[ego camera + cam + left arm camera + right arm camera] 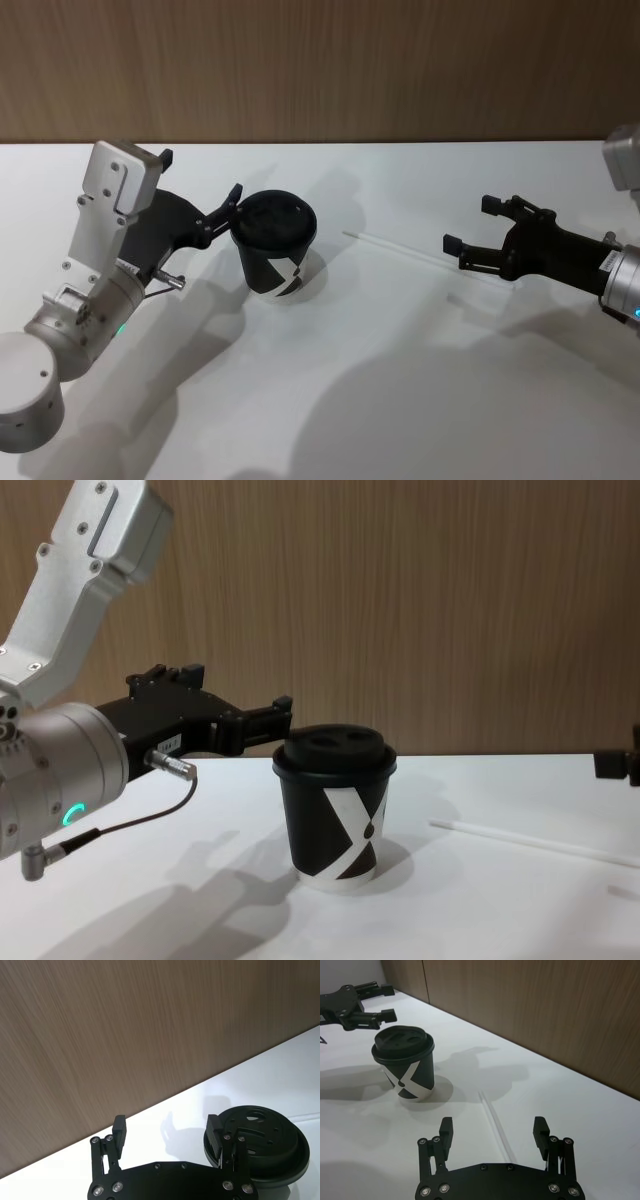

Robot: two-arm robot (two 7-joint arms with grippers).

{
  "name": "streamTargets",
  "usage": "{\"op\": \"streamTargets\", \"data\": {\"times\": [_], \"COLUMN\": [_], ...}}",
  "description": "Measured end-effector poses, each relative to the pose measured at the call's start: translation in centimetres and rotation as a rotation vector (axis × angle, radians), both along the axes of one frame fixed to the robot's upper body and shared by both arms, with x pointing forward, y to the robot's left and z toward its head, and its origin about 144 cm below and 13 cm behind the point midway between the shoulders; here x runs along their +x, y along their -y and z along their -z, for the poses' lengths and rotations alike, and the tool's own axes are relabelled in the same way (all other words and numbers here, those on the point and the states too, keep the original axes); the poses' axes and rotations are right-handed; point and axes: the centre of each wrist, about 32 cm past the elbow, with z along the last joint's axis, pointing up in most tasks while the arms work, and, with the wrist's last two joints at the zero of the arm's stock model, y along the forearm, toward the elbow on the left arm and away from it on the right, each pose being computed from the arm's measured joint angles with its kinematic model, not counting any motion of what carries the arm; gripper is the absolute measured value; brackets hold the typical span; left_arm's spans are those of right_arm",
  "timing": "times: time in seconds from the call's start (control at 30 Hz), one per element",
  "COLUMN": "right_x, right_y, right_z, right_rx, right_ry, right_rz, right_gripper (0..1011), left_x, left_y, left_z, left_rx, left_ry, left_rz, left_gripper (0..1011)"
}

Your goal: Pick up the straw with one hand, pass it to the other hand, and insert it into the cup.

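The straw lies flat on the desk, centre-right in the head view, so nothing is done yet: pickup, handover and insertion all remain. The right tool hovers over the straw's right end, jaws wide and empty. The lidded cup stands upright left of centre. The left tool, open and empty, sits just beside its lid. There's only the straw on the desk between cup and right tool, and a wood wall closes the back.
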Motion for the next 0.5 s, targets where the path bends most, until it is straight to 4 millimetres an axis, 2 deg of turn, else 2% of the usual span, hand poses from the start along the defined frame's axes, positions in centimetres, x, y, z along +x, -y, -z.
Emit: {"op": "streamTargets", "data": {"times": [0.5], "right_x": [1.3], "right_y": [0.7], "right_z": [1.3], "right_rx": [-0.042], "right_ry": [-0.039], "right_rz": [-0.027], "right_gripper": [1001], "left_x": [0.0], "left_y": [0.0], "left_z": [0.0], "left_rx": [0.0], "left_ry": [0.0], "left_rz": [0.0], "left_gripper": [1002]}}
